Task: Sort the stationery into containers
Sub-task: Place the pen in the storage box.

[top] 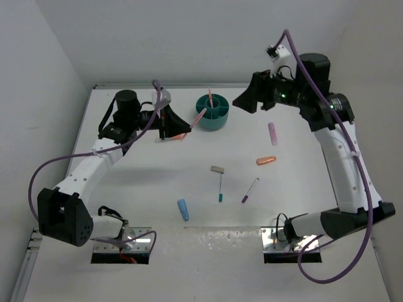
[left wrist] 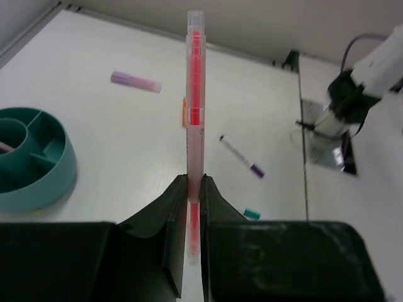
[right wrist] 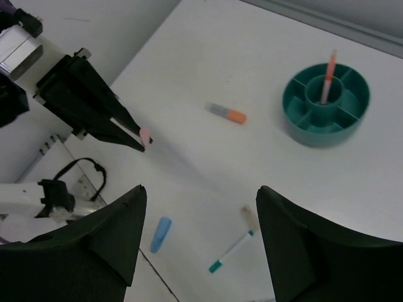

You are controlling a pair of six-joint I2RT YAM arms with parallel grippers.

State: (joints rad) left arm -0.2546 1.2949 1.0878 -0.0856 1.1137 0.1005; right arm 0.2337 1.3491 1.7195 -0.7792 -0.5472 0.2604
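My left gripper (top: 182, 129) is shut on a thin red pen (left wrist: 196, 94), held in the air just left of the round teal cup (top: 217, 121). The pen's far end (top: 198, 117) points past the cup's rim. Another orange pen (right wrist: 329, 75) stands in the cup's centre compartment. My right gripper (top: 242, 102) hangs open and empty above the table, right of the cup. Loose on the table are a lilac cylinder (top: 273, 133), an orange cylinder (top: 266, 160), a grey block (top: 218, 168), a teal-ended pen (top: 221, 189), a purple-ended pen (top: 250, 190) and a blue cylinder (top: 183, 209).
White walls close in the table on the left, back and right. Two metal base plates (top: 124, 239) (top: 291, 241) sit at the near edge. Purple cables loop off both arms.
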